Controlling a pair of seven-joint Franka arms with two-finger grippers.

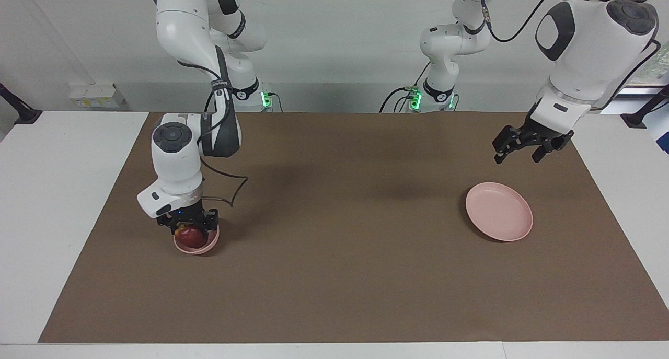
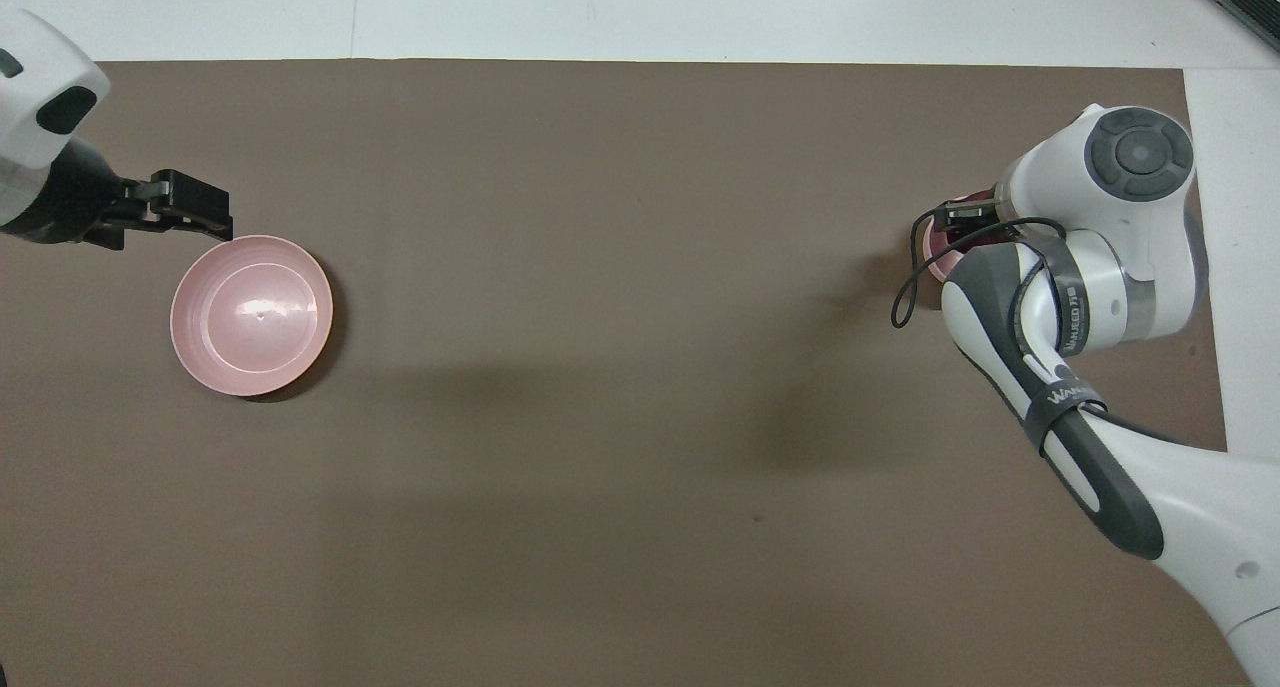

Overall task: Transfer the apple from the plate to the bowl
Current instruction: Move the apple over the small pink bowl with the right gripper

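Observation:
The dark red apple (image 1: 191, 237) sits low inside the small pink bowl (image 1: 208, 246) at the right arm's end of the brown mat. My right gripper (image 1: 189, 229) reaches straight down into the bowl and is shut on the apple. From overhead only a sliver of the bowl (image 2: 938, 249) shows beside the right arm's wrist, which hides part of the apple. The flat pink plate (image 1: 499, 211) lies bare at the left arm's end. My left gripper (image 1: 518, 151) hangs open and holds nothing, over the mat beside the plate (image 2: 251, 314).
A brown mat (image 1: 345, 233) covers most of the white table (image 1: 62, 192). A loose black cable (image 1: 230, 192) loops from the right arm's wrist next to the bowl. Nothing else lies on the mat between bowl and plate.

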